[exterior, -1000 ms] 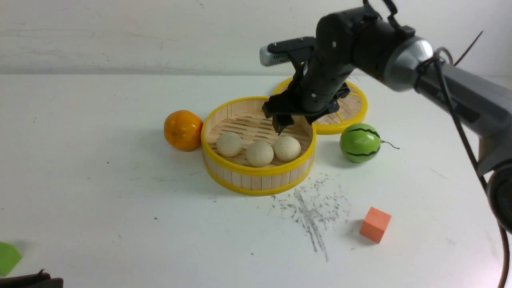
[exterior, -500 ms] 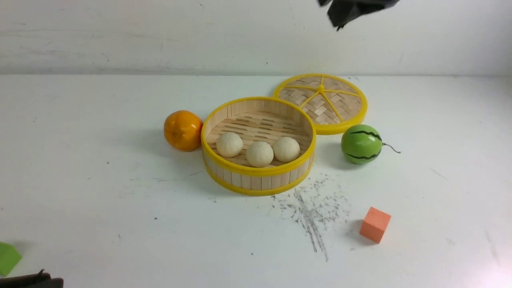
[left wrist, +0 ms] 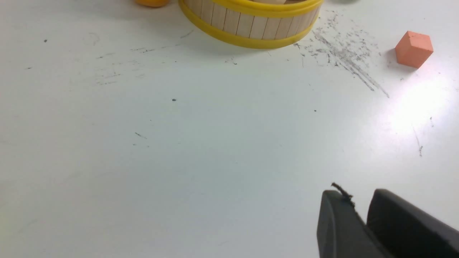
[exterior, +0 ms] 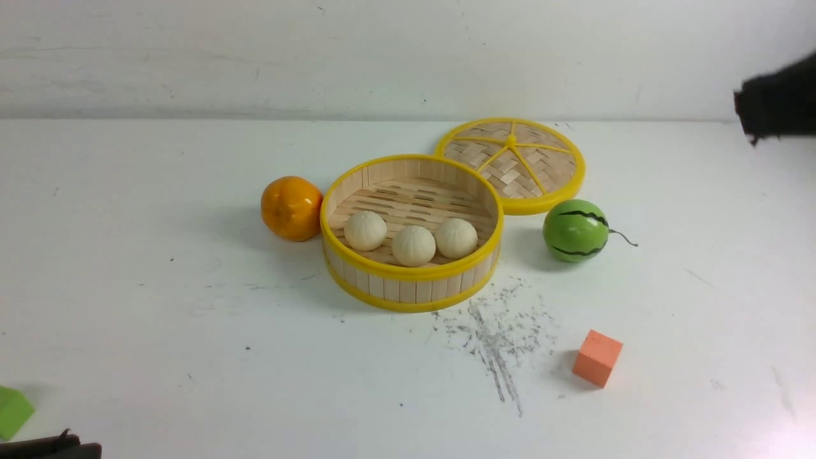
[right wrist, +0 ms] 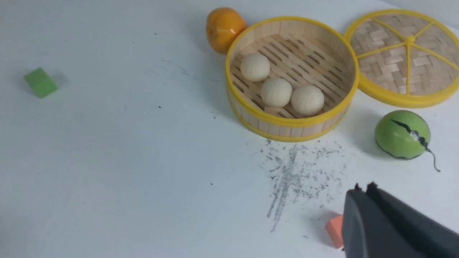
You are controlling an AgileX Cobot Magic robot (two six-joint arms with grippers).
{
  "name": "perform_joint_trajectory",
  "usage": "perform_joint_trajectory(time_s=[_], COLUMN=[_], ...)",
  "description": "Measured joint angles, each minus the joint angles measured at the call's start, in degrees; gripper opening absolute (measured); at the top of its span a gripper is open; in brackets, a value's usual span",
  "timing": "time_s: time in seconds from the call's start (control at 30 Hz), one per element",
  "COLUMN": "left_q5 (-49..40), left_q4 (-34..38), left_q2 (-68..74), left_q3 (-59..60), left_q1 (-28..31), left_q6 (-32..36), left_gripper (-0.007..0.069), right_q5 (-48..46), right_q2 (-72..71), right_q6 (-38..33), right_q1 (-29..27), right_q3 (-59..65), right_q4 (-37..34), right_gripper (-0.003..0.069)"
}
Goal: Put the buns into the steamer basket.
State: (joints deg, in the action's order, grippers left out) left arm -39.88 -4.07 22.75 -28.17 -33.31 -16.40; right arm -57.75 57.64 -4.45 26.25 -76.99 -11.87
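The right arm [exterior: 781, 102] has left the basket [exterior: 411, 273]. A second ago its gripper hung low over the buns [exterior: 414, 245]. Now, from the front, we see only a dark piece of it at the right edge, well apart from everything. The three buns have not shifted: they sit in a row on the slatted floor, towards the near wall. The orange [exterior: 291, 207] lies just beside the basket on the left, the lid [exterior: 510, 162] behind it on the right, and the melon [exterior: 575, 229] near its right side.

From the left wrist, the left gripper [left wrist: 358, 200] is some way above the bare table [left wrist: 179, 143], with the basket wall well ahead. Its fingers lie close together with nothing between them, but they do not meet.

From the right wrist, the right gripper [right wrist: 363, 187] has its jaws pressed together and empty, above the cube [right wrist: 334, 229]. This view looks down into the basket and shows all three buns inside.

We find no bun on the table in any view, so we judge the task done, with only the arm's retreat left.
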Motion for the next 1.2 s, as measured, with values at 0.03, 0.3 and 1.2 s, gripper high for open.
perform_joint_trajectory(time_s=[0.03,0.3,1.2], left_q5=[0.0,-0.05,-0.05], left_q4=[0.0,0.0,0.0], left_q2=[0.0,0.0,0.0], left_q3=[0.0,0.0,0.0], left_q1=[0.0,0.0,0.0], left_q6=[0.0,0.0,0.0], left_gripper=[0.0123,0.0127,0.0147], right_q5=[1.11,14.5,38.17], right_q2=[-1.54,-14.75,-37.07], right_q6=[-0.06,-0.06,-0.06], right_q1=[0.0,0.0,-3.65], right_q3=[1.52,22.45,54.44], right_q4=[-0.06,-0.21,3.35], right_gripper=[-0.0014,-0.001,-0.0021])
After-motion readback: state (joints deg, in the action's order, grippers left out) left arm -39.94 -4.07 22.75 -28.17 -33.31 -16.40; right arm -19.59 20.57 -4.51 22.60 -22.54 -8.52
